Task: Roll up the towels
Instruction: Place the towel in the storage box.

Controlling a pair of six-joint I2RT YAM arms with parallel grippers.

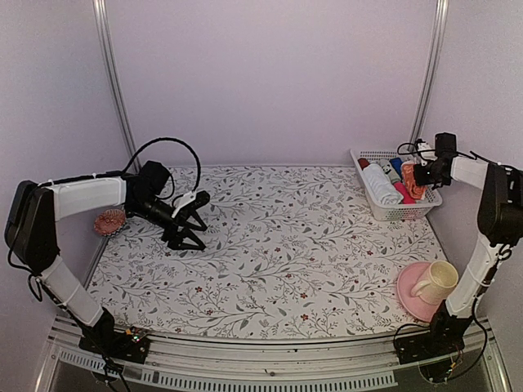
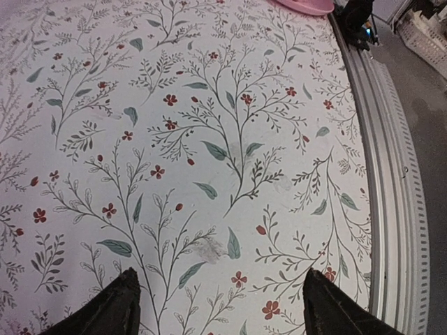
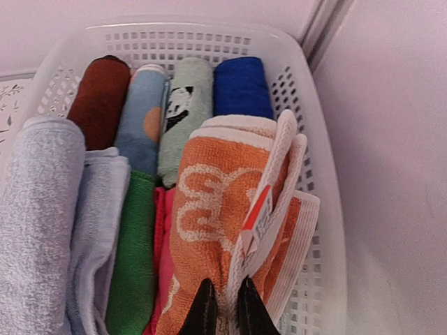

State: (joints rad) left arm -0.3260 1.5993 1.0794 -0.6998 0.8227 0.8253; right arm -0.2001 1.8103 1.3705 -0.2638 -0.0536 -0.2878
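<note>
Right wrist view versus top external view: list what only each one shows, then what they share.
Only right wrist: the panda print on a pale green roll, the tag on the orange towel, jaws shut on its edge. Only top external: the left arm, cup on a pink saucer, the floral table. Both: the white basket and orange towel.

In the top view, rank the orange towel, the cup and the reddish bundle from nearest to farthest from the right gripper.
1. orange towel, in the basket, at the right gripper fingertips.
2. cup, on the pink plate, near right corner.
3. reddish bundle, far left table edge.
</note>
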